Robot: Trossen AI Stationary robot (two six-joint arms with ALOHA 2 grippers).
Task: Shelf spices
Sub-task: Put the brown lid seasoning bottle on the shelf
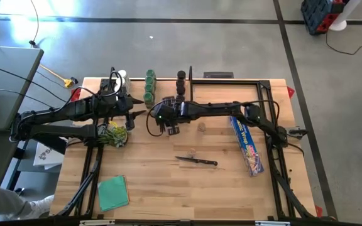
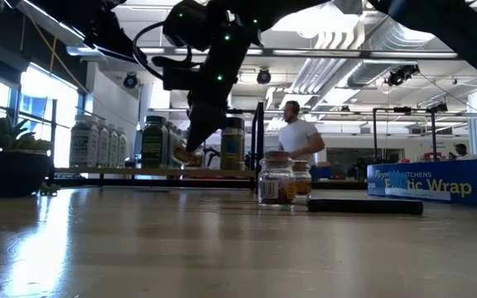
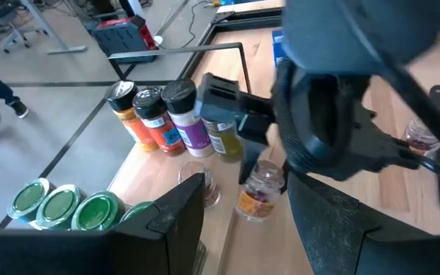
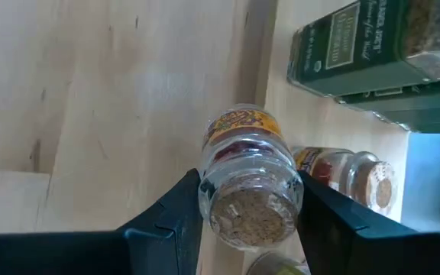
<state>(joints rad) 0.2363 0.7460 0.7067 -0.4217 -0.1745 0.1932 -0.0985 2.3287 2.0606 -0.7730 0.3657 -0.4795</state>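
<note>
Because the right gripper [image 4: 247, 218] grips a clear jar [image 4: 248, 187] by its sides, one finger on each flank, the jar's cork lid faces the wrist camera and its label points toward the shelf [image 4: 334, 126], which suits sliding it onto the plank.

Near edge of the table [image 1: 168, 194], high view: a green cloth [image 1: 112, 191] lies at about 7 o'clock from the table's centre, and the dark-handled knife [image 1: 197, 161] lies just below centre. Neither belongs to the task. The blue wrap box [image 1: 247, 144] lies at 3 o'clock, well apart from the work.

Mid-table: one clear jar with brownish contents [image 1: 201, 127] stands alone just past centre, not yet shelved. The low view suggests a second jar [image 2: 301, 180] close behind it.

Far edge: the right arm reaches across to about 11 o'clock, its gripper carrying the held jar just short of the shelf. The left gripper [image 3: 239, 218] hovers beside it at 10 o'clock, fingers apart and holding nothing, apparently waiting.

On the shelf stand green-capped jars [image 1: 149, 86] at 11 o'clock, black-capped jars [image 1: 181, 85] at 12 o'clock, and several white-capped ones [image 1: 122, 75] farther left.

Judgement: placement is in progress. The risk is knocking the neighbouring jars [image 4: 354, 179] beside the gap.
</note>
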